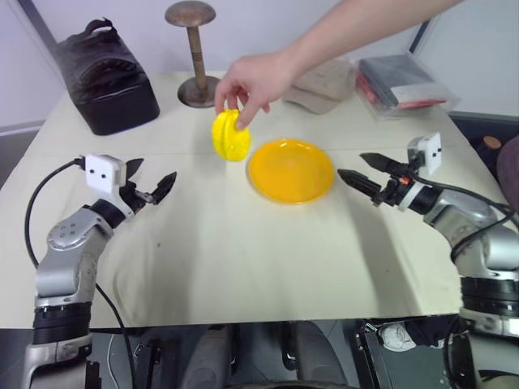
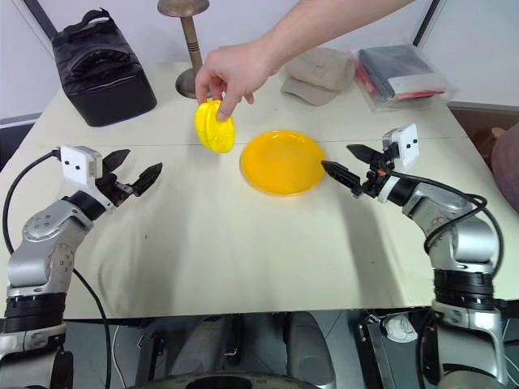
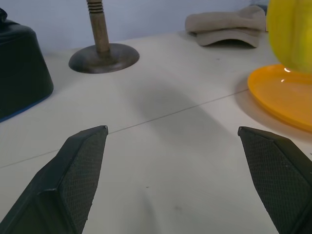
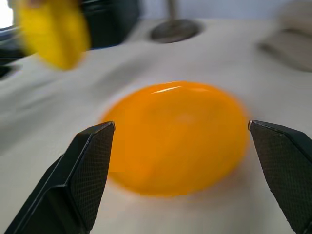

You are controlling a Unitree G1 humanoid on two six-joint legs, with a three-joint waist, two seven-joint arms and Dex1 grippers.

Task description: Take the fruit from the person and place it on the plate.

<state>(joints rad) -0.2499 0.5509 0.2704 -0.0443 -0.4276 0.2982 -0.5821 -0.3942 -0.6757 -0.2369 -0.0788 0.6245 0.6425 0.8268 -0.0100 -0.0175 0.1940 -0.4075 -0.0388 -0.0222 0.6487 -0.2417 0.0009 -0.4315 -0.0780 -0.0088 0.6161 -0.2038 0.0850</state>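
Nearest the robot, the left gripper [image 1: 152, 189] hangs low over the pale table [image 1: 243, 267], fingers spread wide and empty, aimed across toward the middle; on the other side the right gripper [image 1: 361, 171] is spread wide too, nothing in it, tips pointing at the plate's rim from just beside it. Between the two sits the yellow-orange plate [image 1: 291, 170], bare, flat on the table; just to its left the person's hand [image 1: 251, 81] comes down from the far right, holding the ribbed yellow fruit [image 1: 230, 135] from above by the fingertips, so the fruit sits close by the plate's left edge, whether on the table or just above it I cannot tell. Farther back: a wooden stand [image 1: 193, 49], a black bag [image 1: 105, 77], a folded beige cap [image 1: 323, 85], a clear packet [image 1: 401, 81].

The handover looks not yet begun, and here's the danger: the fruit is glossy and lobed, so jaws closing on a ridge could squirt it loose; the person's fingers cover its top, so a careless approach risks pinching them; the right gripper sits so near the plate that a hasty sweep could shove it; and the fruit could roll off that shallow dish if dropped.
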